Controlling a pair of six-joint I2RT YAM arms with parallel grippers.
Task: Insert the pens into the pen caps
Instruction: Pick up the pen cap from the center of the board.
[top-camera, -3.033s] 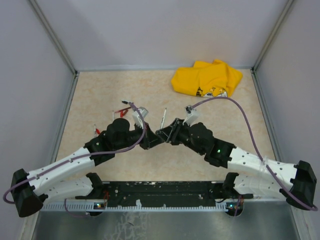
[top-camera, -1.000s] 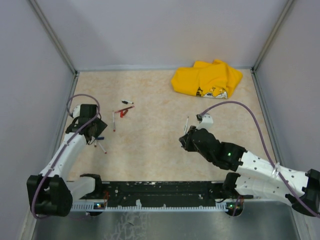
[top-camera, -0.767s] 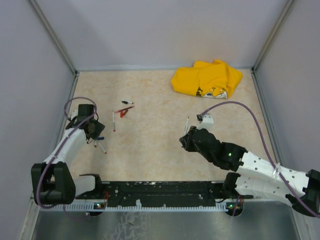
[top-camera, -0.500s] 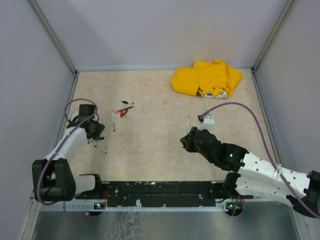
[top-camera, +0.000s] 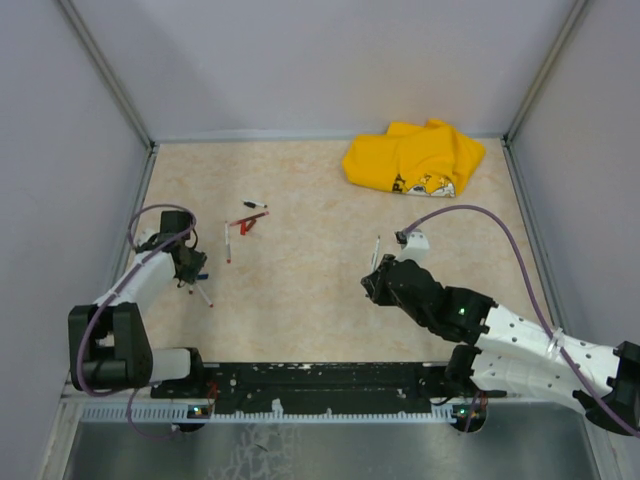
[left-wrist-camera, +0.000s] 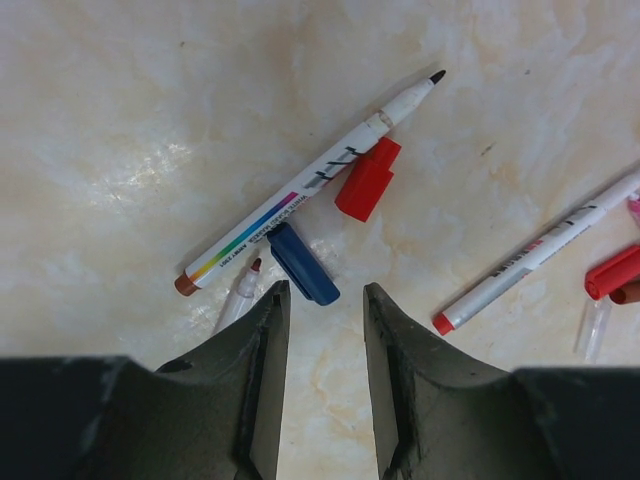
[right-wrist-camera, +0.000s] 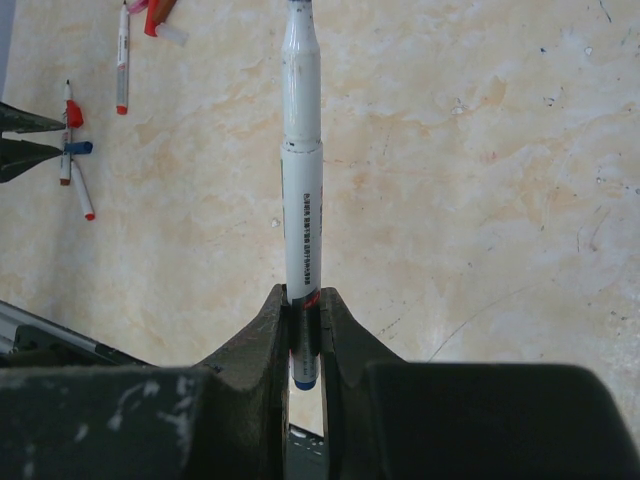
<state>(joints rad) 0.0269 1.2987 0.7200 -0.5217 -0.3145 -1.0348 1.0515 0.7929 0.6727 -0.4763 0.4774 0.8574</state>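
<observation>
Left wrist view: my left gripper (left-wrist-camera: 324, 288) hangs low over the table (left-wrist-camera: 150, 100) with its jaws apart and nothing between them; the blue cap (left-wrist-camera: 303, 264) lies just ahead of the gap, its near end at my fingertips, so I judge it is what I am lined up to pinch. Just beyond it lies a rainbow-striped pen (left-wrist-camera: 300, 195) with a bare black tip, a red cap (left-wrist-camera: 367, 180) touching its near side; a short red-tipped pen (left-wrist-camera: 240, 296) pokes out beside one finger; further right lies a red-ended pen (left-wrist-camera: 545, 255). Well off to the right, my right gripper (right-wrist-camera: 302, 300) is clamped on a white pen (right-wrist-camera: 302, 190) near its blue tail, barrel pointing straight out ahead of the fingers and apparently lifted off the table; I take that as readying it for the blue cap, since the colours match.
</observation>
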